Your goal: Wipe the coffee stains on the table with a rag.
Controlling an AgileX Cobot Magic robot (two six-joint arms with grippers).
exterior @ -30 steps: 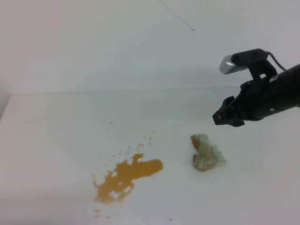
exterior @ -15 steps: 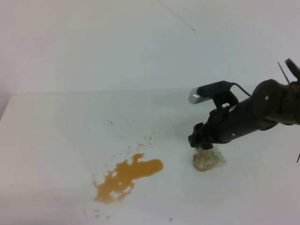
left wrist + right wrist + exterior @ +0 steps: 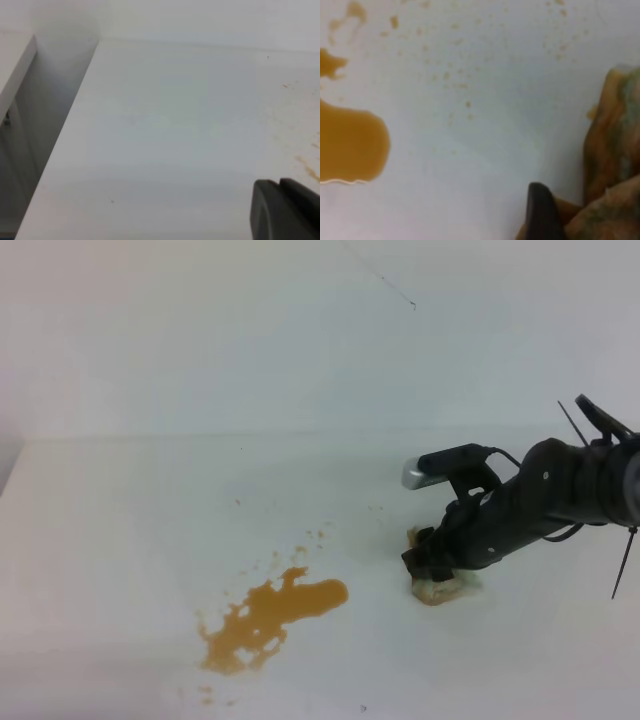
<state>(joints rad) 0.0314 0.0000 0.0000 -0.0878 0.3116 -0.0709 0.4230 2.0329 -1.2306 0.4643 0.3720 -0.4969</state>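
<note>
right hand (image 3: 432, 568) over rag (image 3: 440, 588), mostly hiding it | fingers seemingly spread | left hand (image 3: 285, 210) cropped, grip unclear

Ragged orange-brown coffee stains (image 3: 268, 618) on white table (image 3: 120, 540), crumpled tan-green rag (image 3: 440, 586) well right — unwiped

The right gripper (image 3: 428, 565) has dropped onto the rag (image 3: 440, 588), apparently touching.

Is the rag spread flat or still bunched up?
Bunched. The rag sits as a lumpy wad on the table under the right gripper, apart from the coffee stains.
</note>
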